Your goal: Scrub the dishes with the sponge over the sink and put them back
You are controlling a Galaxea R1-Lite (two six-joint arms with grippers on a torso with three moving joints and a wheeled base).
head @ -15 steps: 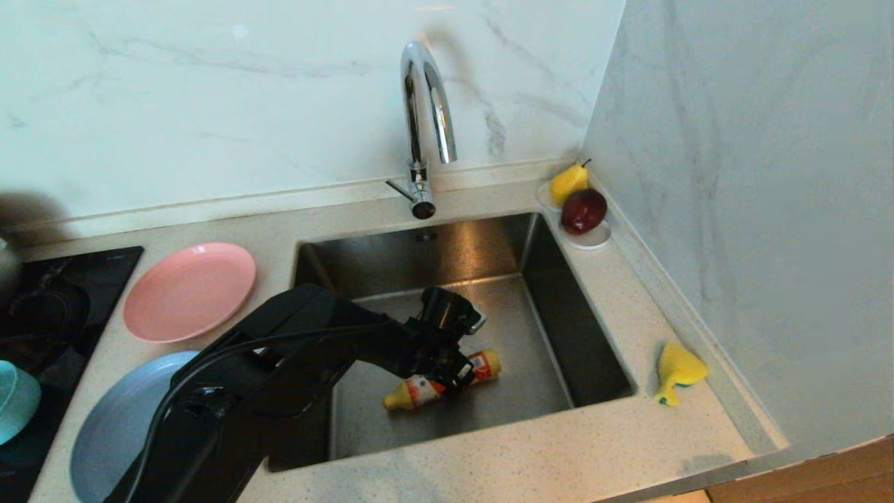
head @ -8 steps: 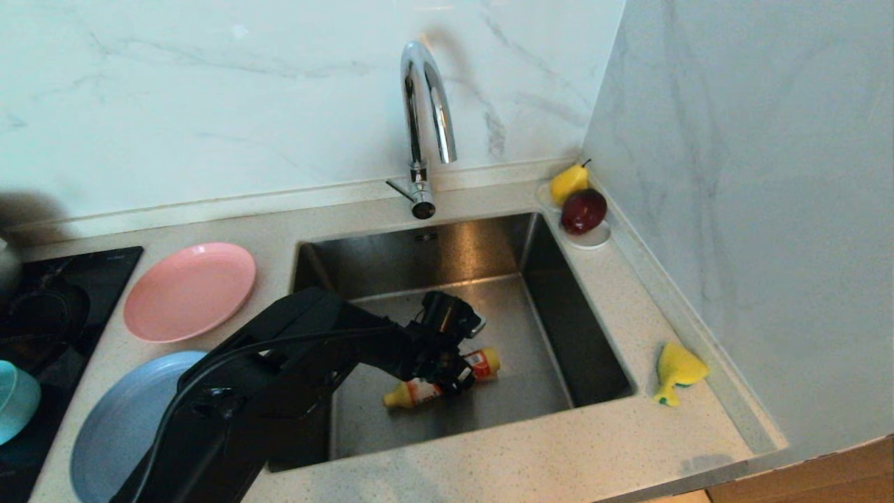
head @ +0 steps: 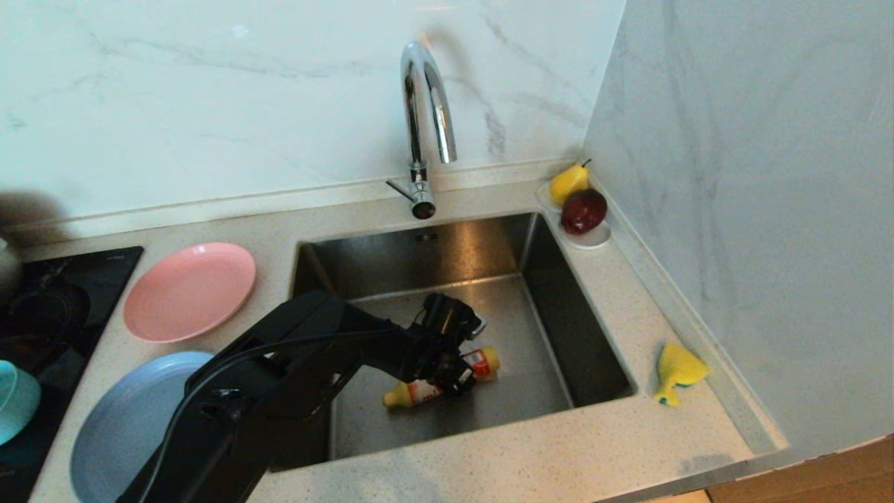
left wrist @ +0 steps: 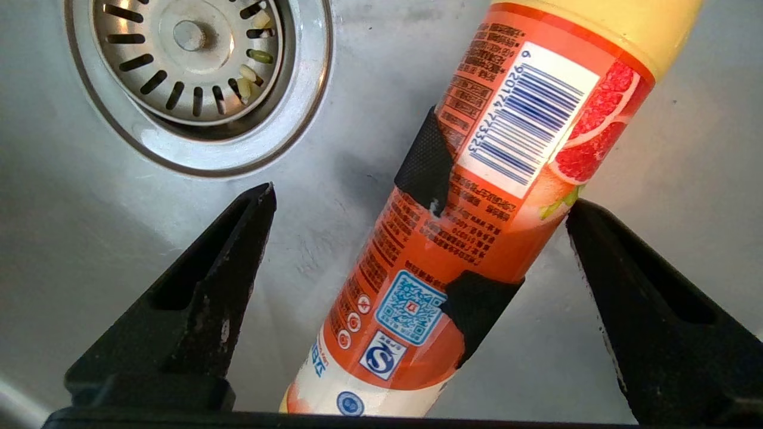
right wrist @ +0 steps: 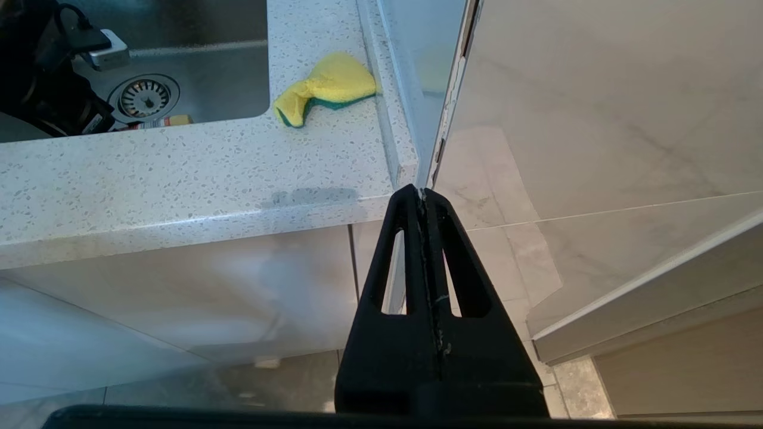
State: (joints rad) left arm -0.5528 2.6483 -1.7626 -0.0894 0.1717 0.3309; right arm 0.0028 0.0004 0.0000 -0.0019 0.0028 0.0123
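Note:
My left gripper [head: 452, 363] is down in the sink [head: 447, 251], open, its jaws standing either side of an orange bottle [left wrist: 506, 119] with a yellow cap that lies on the sink floor; neither finger touches it. The strainer drain [left wrist: 191, 53] is just beyond. The yellow sponge [head: 676, 370] with its green layer lies crumpled on the counter right of the sink. The pink plate [head: 188, 290], the light-blue plate [head: 119, 419] and the teal bowl [head: 14, 402] sit on the left. My right gripper [right wrist: 422, 192] is shut and parked above and just out past the counter's front edge.
The curved chrome tap [head: 426, 105] rises behind the sink. A white saucer [head: 594, 241] with a yellow pear [head: 569, 181] and a dark red fruit [head: 583, 209] sits in the back right corner. A black hob [head: 63, 293] lies far left. A marble wall closes the right side.

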